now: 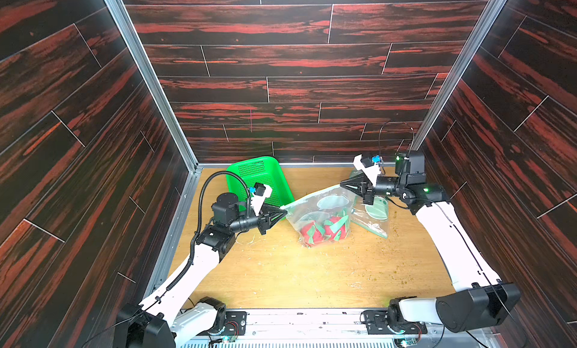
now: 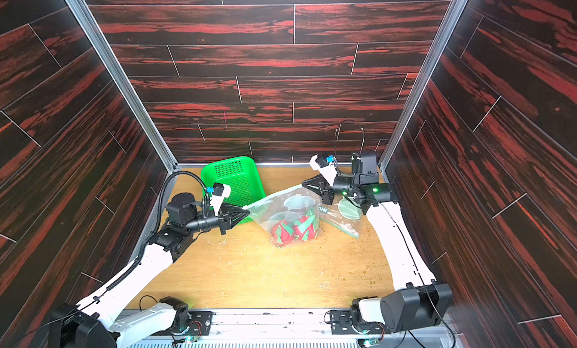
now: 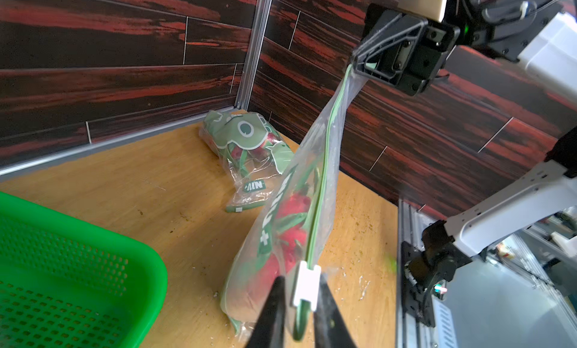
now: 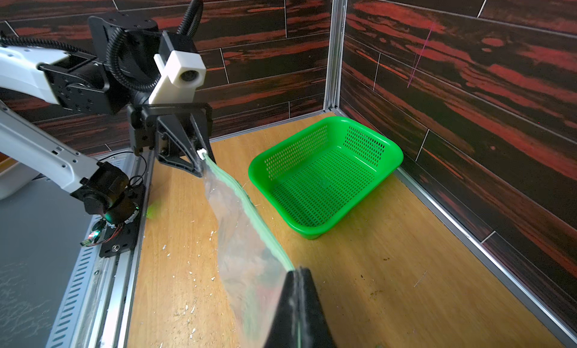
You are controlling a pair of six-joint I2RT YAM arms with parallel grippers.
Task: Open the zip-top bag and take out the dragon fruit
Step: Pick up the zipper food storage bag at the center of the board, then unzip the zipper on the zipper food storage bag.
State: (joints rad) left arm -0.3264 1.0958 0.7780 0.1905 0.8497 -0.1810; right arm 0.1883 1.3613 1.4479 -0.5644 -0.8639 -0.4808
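Note:
A clear zip-top bag [image 1: 315, 210] with green print is stretched taut between my two grippers, and its lower end rests on the table. Red dragon fruit [image 1: 324, 230] with green scales lie in that lower end, also seen through the plastic in the left wrist view [image 3: 293, 205]. My left gripper [image 1: 282, 209] is shut on the white zip slider [image 3: 307, 280] at the bag's left end. My right gripper [image 1: 342, 184] is shut on the bag's top corner at the other end [image 4: 298, 271]. The green zip track [image 3: 326, 162] runs as one line between them.
A green perforated basket [image 1: 262, 177] stands at the back left, just behind my left gripper. A second printed bag [image 1: 373, 215] with red fruit inside lies on the table under my right arm. Crumbs and scraps are scattered over the wooden table [image 1: 281, 274].

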